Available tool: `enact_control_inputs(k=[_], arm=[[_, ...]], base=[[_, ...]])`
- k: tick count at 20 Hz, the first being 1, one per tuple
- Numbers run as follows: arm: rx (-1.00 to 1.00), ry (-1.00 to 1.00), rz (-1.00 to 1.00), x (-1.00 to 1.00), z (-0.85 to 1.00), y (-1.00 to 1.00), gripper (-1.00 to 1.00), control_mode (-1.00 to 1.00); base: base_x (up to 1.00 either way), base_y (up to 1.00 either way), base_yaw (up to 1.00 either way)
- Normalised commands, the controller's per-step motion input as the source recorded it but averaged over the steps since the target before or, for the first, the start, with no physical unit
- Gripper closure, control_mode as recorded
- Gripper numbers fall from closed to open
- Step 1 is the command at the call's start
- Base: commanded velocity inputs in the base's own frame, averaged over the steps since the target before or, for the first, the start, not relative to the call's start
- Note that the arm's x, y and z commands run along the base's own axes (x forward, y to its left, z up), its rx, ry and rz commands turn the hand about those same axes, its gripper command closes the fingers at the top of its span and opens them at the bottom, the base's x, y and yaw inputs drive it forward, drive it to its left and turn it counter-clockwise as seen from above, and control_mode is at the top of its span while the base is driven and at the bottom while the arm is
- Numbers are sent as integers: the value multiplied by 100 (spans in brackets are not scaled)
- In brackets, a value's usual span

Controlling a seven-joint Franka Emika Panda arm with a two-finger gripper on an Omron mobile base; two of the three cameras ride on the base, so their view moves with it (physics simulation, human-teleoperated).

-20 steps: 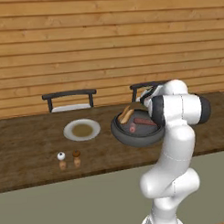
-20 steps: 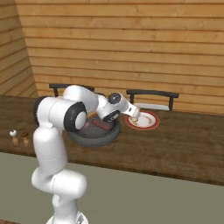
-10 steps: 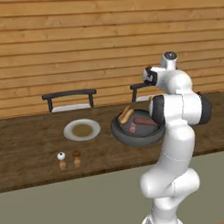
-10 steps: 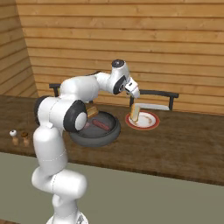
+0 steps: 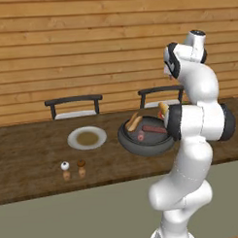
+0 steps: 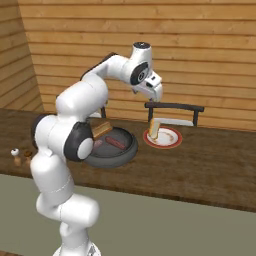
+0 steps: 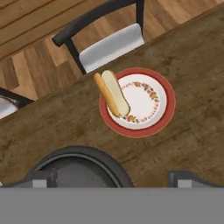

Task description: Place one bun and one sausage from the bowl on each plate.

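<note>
Two plates: a white plate with a brownish centre (image 5: 86, 138) lies bare on the left of the surface (image 5: 30, 158); a red-rimmed plate (image 7: 140, 101) lies to the right of the bowl.
Bowl: the dark grey bowl (image 6: 111, 147) sits mid-surface between the plates, holding a bun (image 5: 134, 121) at its far rim and two sausages (image 5: 153, 129).
Placed bun: a bun (image 7: 113, 92) rests on the left edge of the red-rimmed plate, partly overhanging its rim.
Gripper: the gripper (image 6: 157, 95) hangs high above the red-rimmed plate, holding nothing; in the hand view its tips stand far apart.
Shakers: two small shakers (image 5: 73, 169) stand near the front edge, left of the bowl.
Chairs: two dark chairs (image 5: 74, 105) stand behind the surface.
</note>
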Motion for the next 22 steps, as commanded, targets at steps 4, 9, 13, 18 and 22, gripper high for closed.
enact_control_inputs(k=[4, 9, 13, 18, 22], arm=[[-6, 17, 38, -25, 20, 14, -100, -100], [-13, 4, 53, -30, -79, 57, -100, -100], [-18, 0, 47, -19, -91, 91, -100, -100], [-13, 0, 60, 0, -74, 40, -100, -100], [-9, 2, 54, 3, -69, 1, -100, -100]], base=[[0, 0, 0], [0, 0, 0], [0, 0, 0], [0, 0, 0], [0, 0, 0]])
